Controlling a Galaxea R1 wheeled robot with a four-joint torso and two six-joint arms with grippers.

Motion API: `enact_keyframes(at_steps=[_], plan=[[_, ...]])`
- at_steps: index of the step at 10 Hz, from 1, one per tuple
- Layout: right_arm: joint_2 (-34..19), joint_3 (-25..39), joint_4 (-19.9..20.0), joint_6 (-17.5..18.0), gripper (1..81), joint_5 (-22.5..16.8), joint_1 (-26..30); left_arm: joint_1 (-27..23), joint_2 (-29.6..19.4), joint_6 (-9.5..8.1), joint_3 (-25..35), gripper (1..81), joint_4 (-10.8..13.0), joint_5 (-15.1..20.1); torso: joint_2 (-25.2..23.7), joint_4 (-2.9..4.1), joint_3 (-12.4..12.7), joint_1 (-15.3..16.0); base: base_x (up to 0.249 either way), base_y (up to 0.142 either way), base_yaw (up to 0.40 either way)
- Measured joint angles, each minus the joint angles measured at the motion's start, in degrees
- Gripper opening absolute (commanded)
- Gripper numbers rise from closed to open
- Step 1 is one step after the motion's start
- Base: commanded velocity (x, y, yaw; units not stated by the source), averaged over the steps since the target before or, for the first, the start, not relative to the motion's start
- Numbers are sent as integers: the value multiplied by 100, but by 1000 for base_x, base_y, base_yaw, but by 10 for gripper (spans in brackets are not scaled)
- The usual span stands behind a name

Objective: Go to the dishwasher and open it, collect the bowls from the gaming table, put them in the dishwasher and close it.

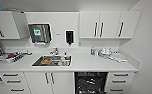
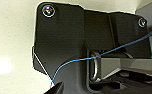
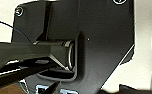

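Dishwasher with dark interior and wire racks, standing open below the white tabletop right of your stainless-steel sink, white drawers beside it, wall cupboards above, your claws' state impossible to tell from either wrist view.

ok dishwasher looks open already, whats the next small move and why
Probably back away and turn off toward the gaming table. The dishwasher under the counter already shows its dark interior and wire racks, so opening looks done; I can't make out any bowls in it.
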Motion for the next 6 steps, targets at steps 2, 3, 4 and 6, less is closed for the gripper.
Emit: enact_keyframes(at_steps=[2,3,4,6], plan=[[-2,-2,0,0,811,0,-2,0,0,-2,0,811,0,0,0,0,0,0,0,0,92],[0,0,0,0,811,0,-2,0,0,0,0,811,0,0,0,0,0,-2,0,0,300],[2,0,0,0,811,0,0,0,-2,0,0,811,0,0,0,0,0,0,0,0,344],[6,0,-2,2,811,4,-22,-5,-33,0,0,811,0,-7,0,0,0,-2,0,0,353]])
